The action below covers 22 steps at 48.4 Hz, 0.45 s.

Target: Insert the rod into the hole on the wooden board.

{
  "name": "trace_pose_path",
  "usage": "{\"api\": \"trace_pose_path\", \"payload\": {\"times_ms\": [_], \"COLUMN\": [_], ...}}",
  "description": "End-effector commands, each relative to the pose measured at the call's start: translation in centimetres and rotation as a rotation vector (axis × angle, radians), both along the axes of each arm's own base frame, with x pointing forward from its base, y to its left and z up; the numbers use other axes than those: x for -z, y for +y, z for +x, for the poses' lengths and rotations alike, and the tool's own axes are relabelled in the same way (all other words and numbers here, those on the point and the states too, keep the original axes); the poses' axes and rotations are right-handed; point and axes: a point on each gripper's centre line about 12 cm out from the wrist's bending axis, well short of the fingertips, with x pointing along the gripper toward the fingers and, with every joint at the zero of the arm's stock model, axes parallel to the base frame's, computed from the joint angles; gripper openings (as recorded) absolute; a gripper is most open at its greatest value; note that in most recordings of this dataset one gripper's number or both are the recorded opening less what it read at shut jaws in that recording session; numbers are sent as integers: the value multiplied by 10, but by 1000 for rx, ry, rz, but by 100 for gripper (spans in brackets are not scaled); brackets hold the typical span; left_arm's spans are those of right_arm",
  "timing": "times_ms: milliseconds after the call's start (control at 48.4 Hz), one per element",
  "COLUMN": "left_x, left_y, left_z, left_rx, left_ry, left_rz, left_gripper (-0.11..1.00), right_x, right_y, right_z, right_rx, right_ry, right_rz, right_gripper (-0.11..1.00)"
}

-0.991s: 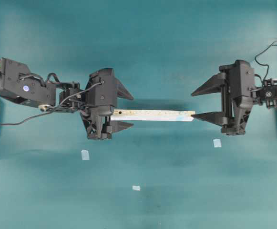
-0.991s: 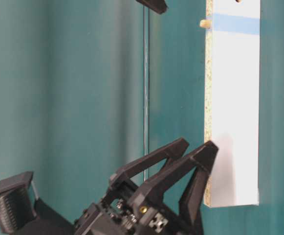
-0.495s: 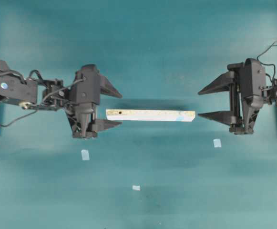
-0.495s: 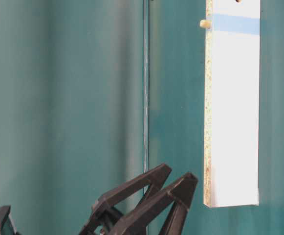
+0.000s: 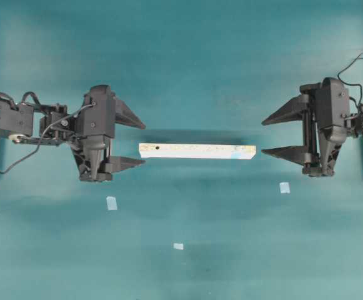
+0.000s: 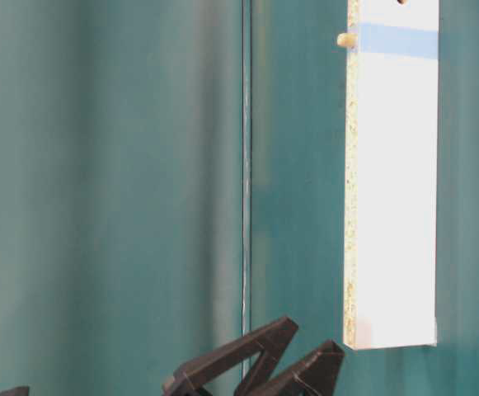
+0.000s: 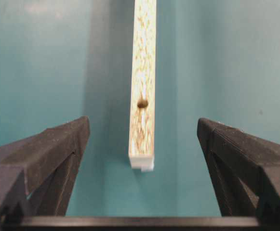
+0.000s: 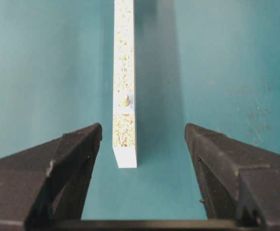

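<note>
Rod (image 8: pixel 124 100) seated in board (image 8: pixel 123 72), beyond the tips of open right pincer (image 8: pixel 143 139) fingers.

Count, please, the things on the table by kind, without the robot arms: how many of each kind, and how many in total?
Wooden board: 1
Rod, standing in the blue-marked hole of the board: 1
Pale-blue tape squares: 3
Total: 5
</note>
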Motion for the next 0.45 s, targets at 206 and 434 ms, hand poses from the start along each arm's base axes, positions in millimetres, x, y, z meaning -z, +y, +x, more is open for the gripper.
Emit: {"api": "trace_pose_path", "payload": {"times_ms": [206,434], "left_x": [-4,-6], "left_y": [6,10], "left_z": [-2,-3], "left_rx": [-17,-31], "left_ry": [-23,-47], "left_rz": [4,5], "left_gripper": [95,95], "right_x": [-3,-3], "right_y": [0,0], "right_z": [0,0], "right_rx": [0,0], "right_ry": [-14,-15], "right_rz": [2,2], "right_gripper": [77,77]}}
